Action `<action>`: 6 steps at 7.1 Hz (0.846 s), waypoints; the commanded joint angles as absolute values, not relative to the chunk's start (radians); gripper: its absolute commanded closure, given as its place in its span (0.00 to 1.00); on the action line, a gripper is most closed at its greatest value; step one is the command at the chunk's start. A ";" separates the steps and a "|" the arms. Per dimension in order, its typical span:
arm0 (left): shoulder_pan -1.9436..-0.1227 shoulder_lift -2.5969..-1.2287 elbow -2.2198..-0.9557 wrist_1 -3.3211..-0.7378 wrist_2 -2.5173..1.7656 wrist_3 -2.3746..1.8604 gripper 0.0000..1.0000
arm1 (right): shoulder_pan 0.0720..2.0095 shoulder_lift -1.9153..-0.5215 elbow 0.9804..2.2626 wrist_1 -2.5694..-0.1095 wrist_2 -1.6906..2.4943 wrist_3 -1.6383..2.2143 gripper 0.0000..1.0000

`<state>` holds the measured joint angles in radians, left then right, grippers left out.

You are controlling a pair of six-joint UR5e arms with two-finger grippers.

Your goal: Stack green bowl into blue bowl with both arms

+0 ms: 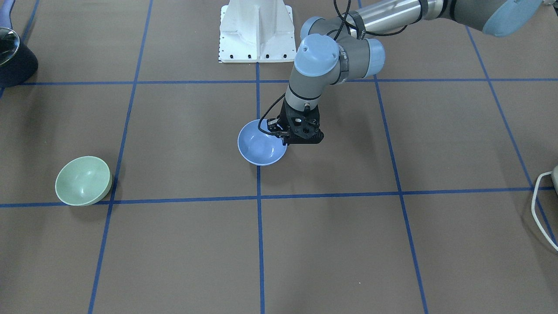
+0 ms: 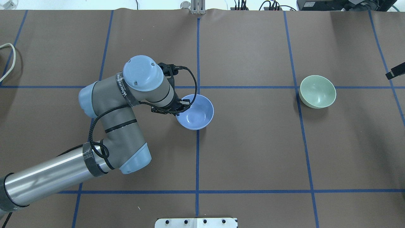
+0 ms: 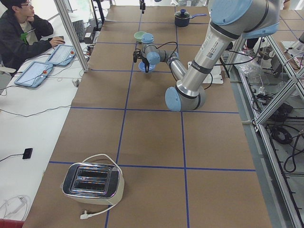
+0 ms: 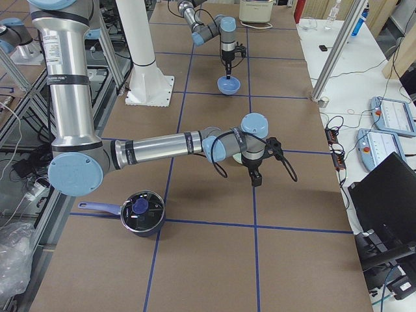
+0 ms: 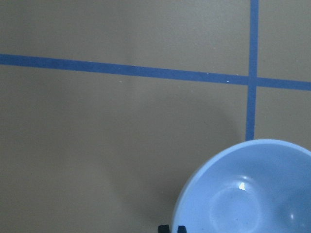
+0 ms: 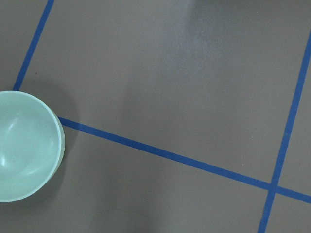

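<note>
The blue bowl stands upright near the table's middle, on a blue tape line; it also shows in the overhead view and the left wrist view. My left gripper reaches straight down and is shut on the bowl's rim on the robot's left side. Its fingertips show at the rim in the left wrist view. The green bowl stands upright and alone, far to the robot's right, also seen in the right wrist view. My right gripper shows whole in the right view, apart from the green bowl; its jaws are open.
A white pedestal base stands at the robot's side. A dark pot sits at the table's right end, a toaster with a white cable at its left end. Operators' desks line the far side.
</note>
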<state>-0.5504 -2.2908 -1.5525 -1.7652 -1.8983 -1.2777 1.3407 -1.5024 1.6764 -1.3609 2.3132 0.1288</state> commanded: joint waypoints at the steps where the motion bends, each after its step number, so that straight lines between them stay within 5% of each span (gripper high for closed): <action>1: -0.519 -2.292 -1.551 -1.767 -1.835 -1.279 1.00 | 1.341 -1.502 1.677 -1.361 2.313 0.129 0.00; 3: -0.511 -2.292 -1.551 -1.769 -1.833 -1.278 1.00 | 1.341 -1.502 1.675 -1.361 2.313 0.129 0.00; 4: -0.508 -2.290 -1.549 -1.770 -1.815 -1.273 0.86 | 1.341 -1.502 1.675 -1.361 2.313 0.129 0.00; 5: -0.503 -2.287 -1.549 -1.773 -1.806 -1.272 0.61 | 1.341 -1.502 1.675 -1.361 2.313 0.129 0.00; 6: -0.503 -2.286 -1.554 -1.773 -1.805 -1.270 0.04 | 1.341 -1.502 1.675 -1.361 2.313 0.129 0.00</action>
